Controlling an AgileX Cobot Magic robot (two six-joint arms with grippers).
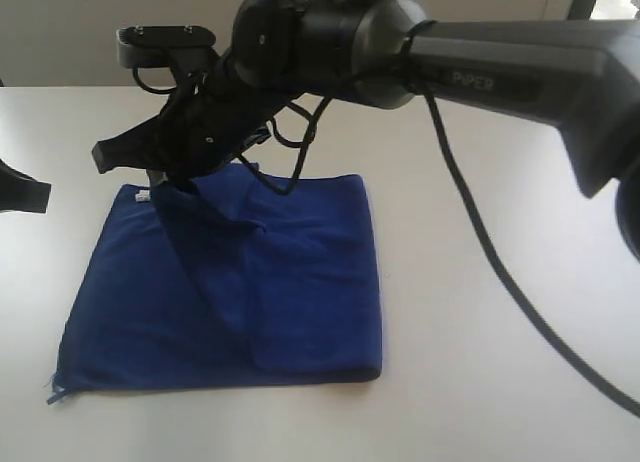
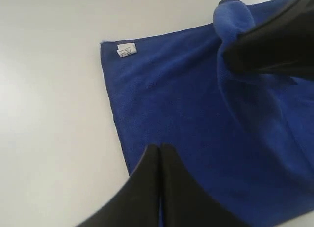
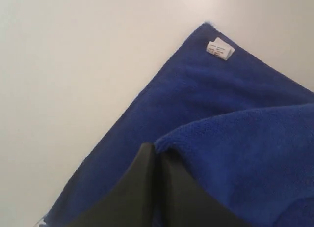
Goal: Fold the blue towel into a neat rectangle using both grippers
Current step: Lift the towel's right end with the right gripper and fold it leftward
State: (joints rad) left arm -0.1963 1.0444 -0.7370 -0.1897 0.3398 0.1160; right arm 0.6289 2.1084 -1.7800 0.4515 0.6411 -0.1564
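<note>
The right arm (image 1: 500, 62) stretches across the worktop (image 1: 470, 182) from the right, the right hand (image 1: 172, 185) tipped down over the far left corner of the blue towel (image 1: 300, 282) — closed, pinching up a fold. The rest lies flat. The left hand (image 2: 159, 152) hovers at the towel's left edge — pressed together, empty.

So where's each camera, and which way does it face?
Exterior view: off the arms, looking down at the blue towel on the table; right arm, left gripper show.
Left wrist view: on that arm, facing the towel; shut jaws show.
Right wrist view: on that arm, facing the towel where the right gripper pinches it.
Both wrist views share the white label.
</note>
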